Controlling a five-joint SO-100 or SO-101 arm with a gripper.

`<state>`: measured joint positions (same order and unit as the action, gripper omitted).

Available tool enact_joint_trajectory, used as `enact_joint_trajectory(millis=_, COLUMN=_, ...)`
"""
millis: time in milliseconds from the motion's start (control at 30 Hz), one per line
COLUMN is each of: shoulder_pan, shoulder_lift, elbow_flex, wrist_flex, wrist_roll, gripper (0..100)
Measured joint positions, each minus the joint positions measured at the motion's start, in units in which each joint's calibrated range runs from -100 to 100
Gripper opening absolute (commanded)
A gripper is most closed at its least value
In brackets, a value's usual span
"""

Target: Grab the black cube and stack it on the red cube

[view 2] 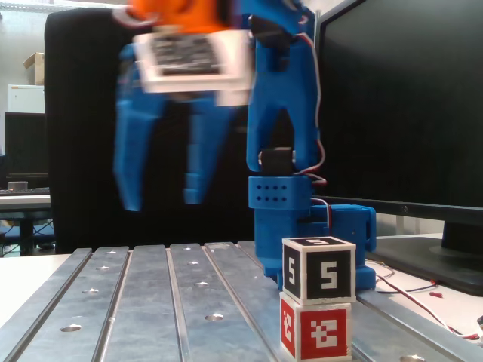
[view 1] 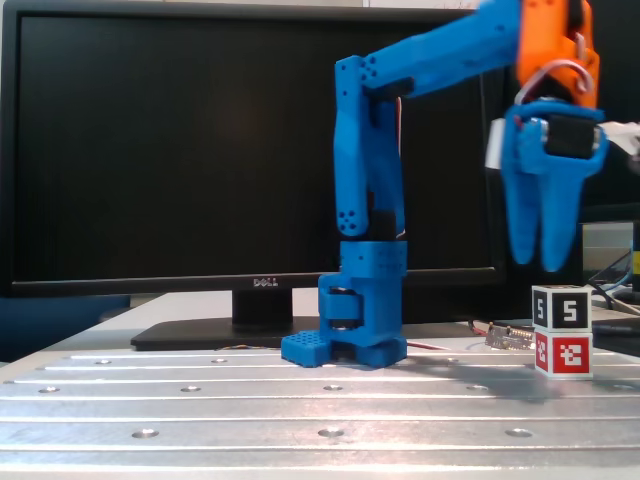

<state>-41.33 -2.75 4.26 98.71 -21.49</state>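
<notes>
Stacking looks finished: small black "5" cube (view 2: pixel 318 270) sits squarely on small red tagged cube (view 2: pixel 315 329); blue gripper (view 2: pixel 162 197), spread and empty, should retreat without grazing them.

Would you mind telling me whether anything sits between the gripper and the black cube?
Nothing: in both fixed views the open gripper hangs apart from the black cube, only air between.

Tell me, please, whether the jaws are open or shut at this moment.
Open. In a fixed view the gripper shows its two blue jaws spread, dark background visible between them, holding nothing; the black cube sits on the red cube.
</notes>
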Motion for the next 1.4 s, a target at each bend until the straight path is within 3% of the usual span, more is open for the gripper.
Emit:
enact_joint_trajectory(millis=333, shoulder_pan=21.2, shoulder_lift=0.0, elbow_flex=1.7, wrist_flex=-4.3, wrist_roll=18.7, gripper=14)
enact_joint_trajectory(millis=667, shoulder_pan=32.8, shoulder_lift=0.0, elbow_flex=10.9, wrist_flex=-16.5, wrist_roll=28.2, gripper=11)
enact_joint_trajectory(millis=800, shoulder_pan=35.6, shoulder_lift=0.0, elbow_flex=14.2, wrist_flex=-20.4, wrist_roll=29.8, gripper=10)
enact_joint_trajectory(millis=967, shoulder_pan=37.2, shoulder_lift=-0.4, elbow_flex=18.3, wrist_flex=-24.8, wrist_roll=30.2, gripper=1)
enact_joint_trajectory(millis=1400, shoulder_pan=38.7, shoulder_lift=-21.1, elbow_flex=45.8, wrist_flex=-42.1, wrist_roll=28.1, gripper=1)
